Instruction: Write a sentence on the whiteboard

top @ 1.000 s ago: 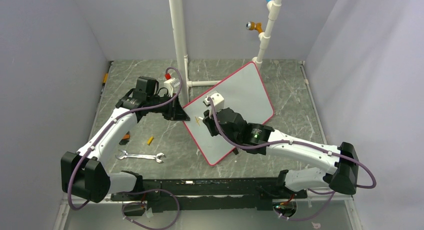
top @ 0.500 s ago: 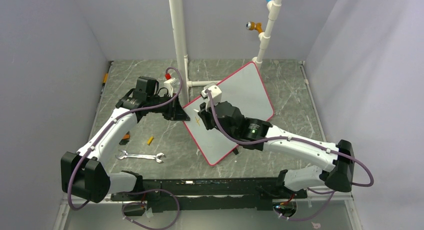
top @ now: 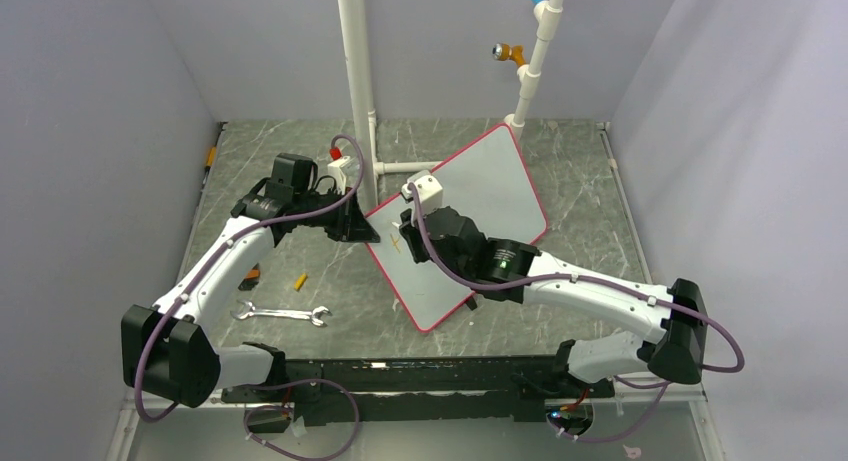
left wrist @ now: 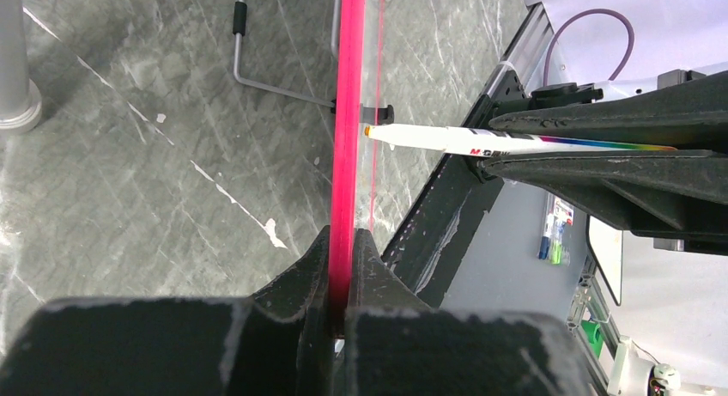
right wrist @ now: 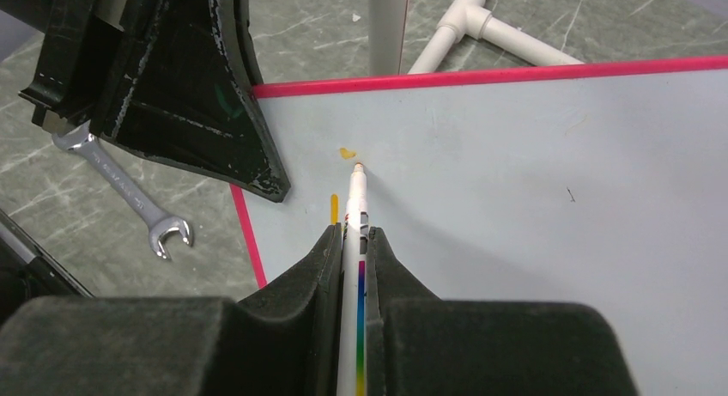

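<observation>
Both grip: left claw (left wrist: pixel 342 239) clamps the whiteboard's (top: pixel 490 181) 9 o'clock corner; right claw (right wrist: pixel 354 232) pinches a marker (right wrist: pixel 355 186), tip just beside an orange mark (right wrist: pixel 346 153).

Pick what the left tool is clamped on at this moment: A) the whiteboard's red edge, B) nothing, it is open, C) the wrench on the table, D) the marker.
A: in the left wrist view the left tool is shut on the red frame of the whiteboard, while the marker sits in the right tool.
</observation>
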Tool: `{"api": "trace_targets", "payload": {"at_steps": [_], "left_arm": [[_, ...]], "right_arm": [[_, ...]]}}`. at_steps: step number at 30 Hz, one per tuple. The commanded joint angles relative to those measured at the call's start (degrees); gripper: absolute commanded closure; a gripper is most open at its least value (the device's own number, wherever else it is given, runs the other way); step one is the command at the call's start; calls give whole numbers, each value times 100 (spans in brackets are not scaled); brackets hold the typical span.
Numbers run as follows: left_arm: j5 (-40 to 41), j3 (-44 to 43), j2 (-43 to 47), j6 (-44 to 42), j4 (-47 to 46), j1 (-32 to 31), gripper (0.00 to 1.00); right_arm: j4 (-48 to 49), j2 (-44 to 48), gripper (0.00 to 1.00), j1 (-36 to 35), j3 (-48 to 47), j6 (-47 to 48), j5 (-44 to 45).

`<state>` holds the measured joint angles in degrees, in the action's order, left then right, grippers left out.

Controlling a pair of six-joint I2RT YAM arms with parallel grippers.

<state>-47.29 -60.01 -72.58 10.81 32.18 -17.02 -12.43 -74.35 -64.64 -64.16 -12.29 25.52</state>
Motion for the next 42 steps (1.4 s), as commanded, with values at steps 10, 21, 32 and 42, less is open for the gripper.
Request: {"api": "trace_targets", "payload": {"at_steps": [10,21,32,42], "left_arm": [[825,7,200,-668,-547,30,100],[815,2,191,-668,-542,31,100],[833,-10,174,-676,-540,28,100],[918,-71,140,-745,-459,24,100]], "right_arm": [[-85,116,100,15,252,-142,59],[-492,222,100,13,416,-257,-417],[-856,513,100,12,650,-475,-557],[-825,970,100,5,357,-439,-868]]}}
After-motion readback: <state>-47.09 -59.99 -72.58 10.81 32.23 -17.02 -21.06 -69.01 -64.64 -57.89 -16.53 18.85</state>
